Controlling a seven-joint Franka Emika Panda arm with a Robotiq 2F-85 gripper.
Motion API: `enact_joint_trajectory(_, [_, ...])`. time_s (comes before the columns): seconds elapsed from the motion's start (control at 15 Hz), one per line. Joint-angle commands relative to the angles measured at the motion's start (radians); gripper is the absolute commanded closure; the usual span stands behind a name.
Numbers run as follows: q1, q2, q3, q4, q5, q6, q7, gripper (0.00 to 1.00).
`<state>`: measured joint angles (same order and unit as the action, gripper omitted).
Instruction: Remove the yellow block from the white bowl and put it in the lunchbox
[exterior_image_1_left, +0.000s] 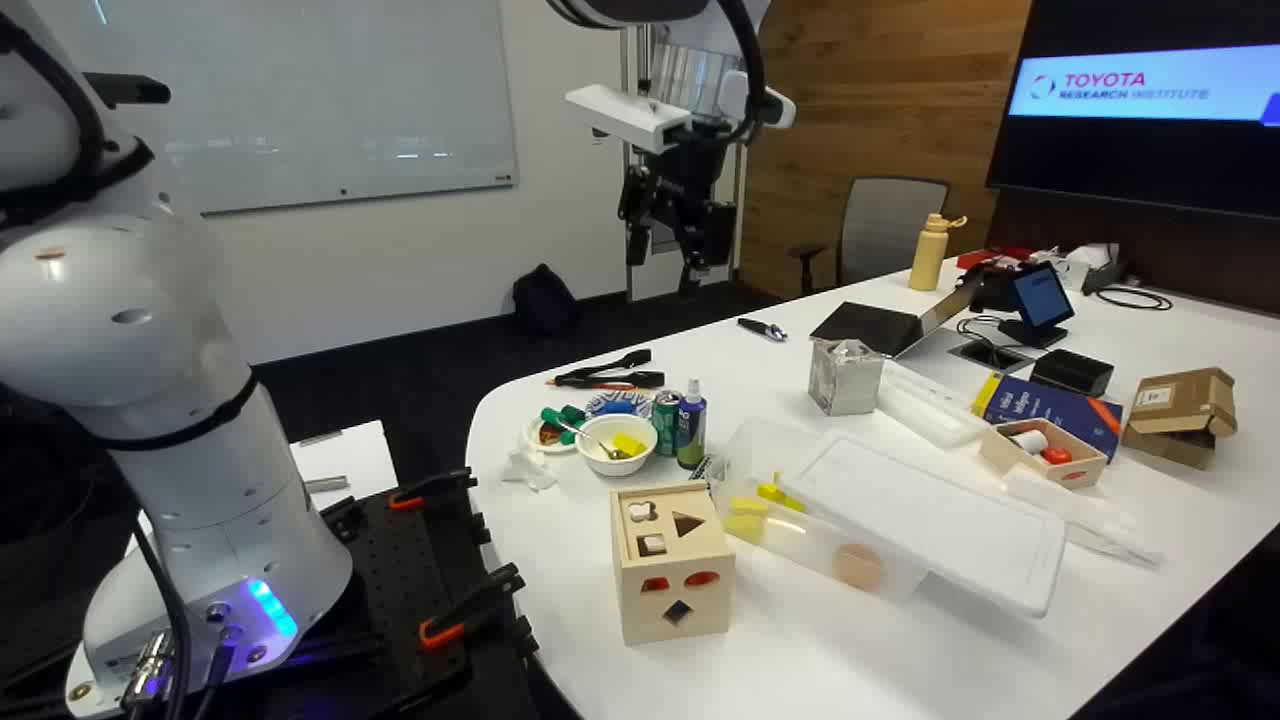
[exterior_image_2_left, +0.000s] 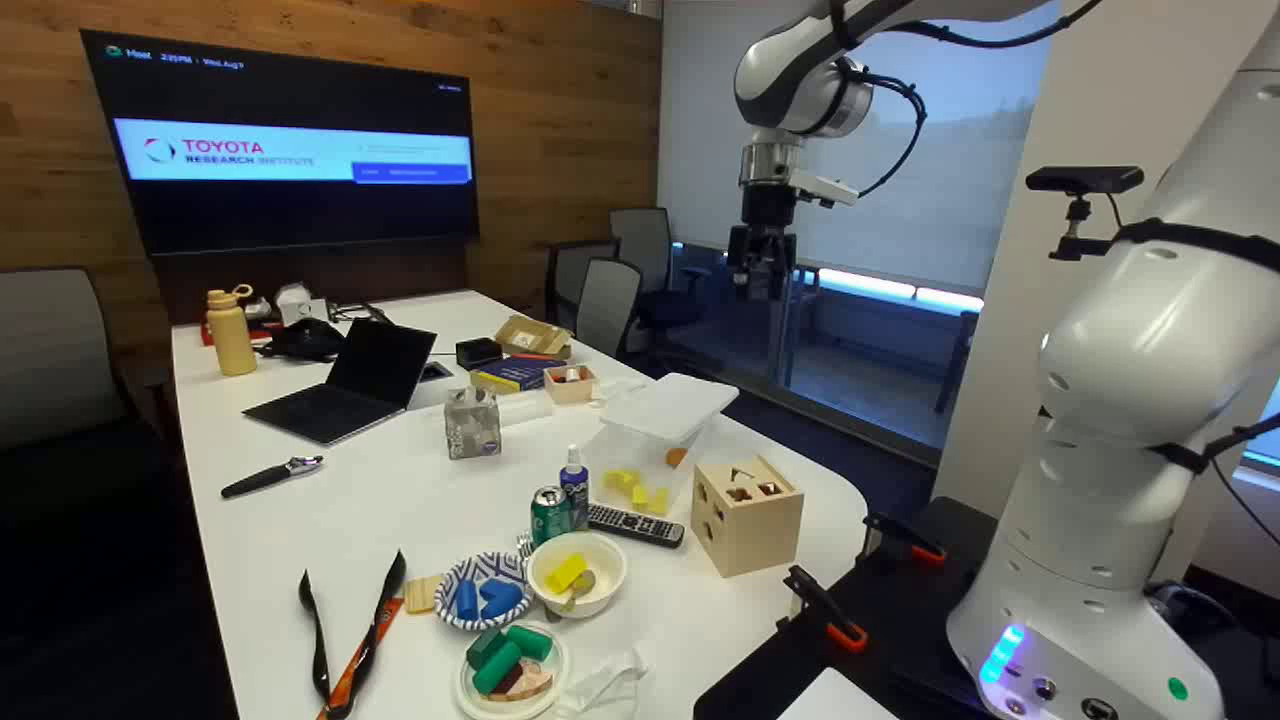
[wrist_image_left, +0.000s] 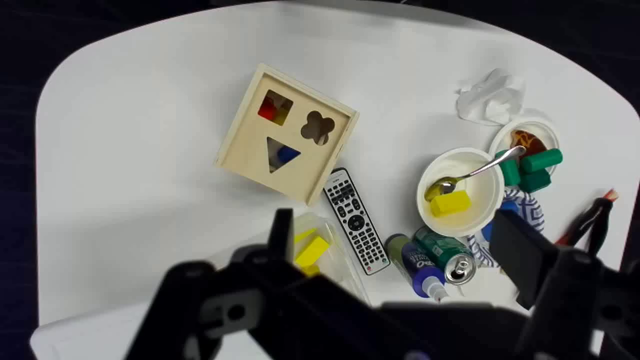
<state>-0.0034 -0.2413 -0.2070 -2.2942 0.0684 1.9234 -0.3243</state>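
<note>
Nearest the wrist camera, the gripper (wrist_image_left: 402, 245) hangs with jaws wide, holding nothing. Reaching looks like the step in hand: well below, nearer one jaw, the yellow block (wrist_image_left: 450, 203) lies in the white bowl (wrist_image_left: 485, 196), so the next move calls for lowering clear of the spoon (wrist_image_left: 475, 172). Block smooth and chunky, bowl round, spoon shiny metal; the lunchbox (wrist_image_left: 337, 262), partly behind the opposite jaw, clear plastic.

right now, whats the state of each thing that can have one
end effector: open, holding nothing
white bowl: upright, holding a spoon
yellow block: in the bowl, ungrasped
lunchbox: partly open, lid askew
laptop: open
wall screen: on
soda can: upright, looks opened
tongs: spread open
base light: lit blue
</note>
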Motion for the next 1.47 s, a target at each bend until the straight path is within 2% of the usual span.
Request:
enact_joint_trajectory(0.0, [-0.025, 0.002, 0.024, 0.001, 0.006, -0.002, -0.005, 0.0])
enact_joint_trajectory(0.2, [-0.025, 0.002, 0.024, 0.001, 0.006, -0.002, -0.005, 0.0])
enact_joint_trajectory(0.33, [-0.021, 0.053, 0.035, 0.008, 0.051, 0.044, 0.064, 0.0])
enact_joint_trajectory(0.67, [0.038, 0.243, 0.166, -0.002, 0.211, 0.224, 0.327, 0.0])
enact_joint_trajectory(0.93, [0.115, 0.427, 0.289, 0.011, 0.287, 0.443, 0.591, 0.0])
enact_joint_trajectory(1.07, [0.169, 0.514, 0.328, -0.004, 0.313, 0.596, 0.755, 0.0])
enact_joint_trajectory(1.27, [0.24, 0.636, 0.342, -0.016, 0.341, 0.811, 0.931, 0.0])
enact_joint_trajectory(1.4, [0.308, 0.712, 0.305, -0.016, 0.312, 0.937, 1.062, 0.0])
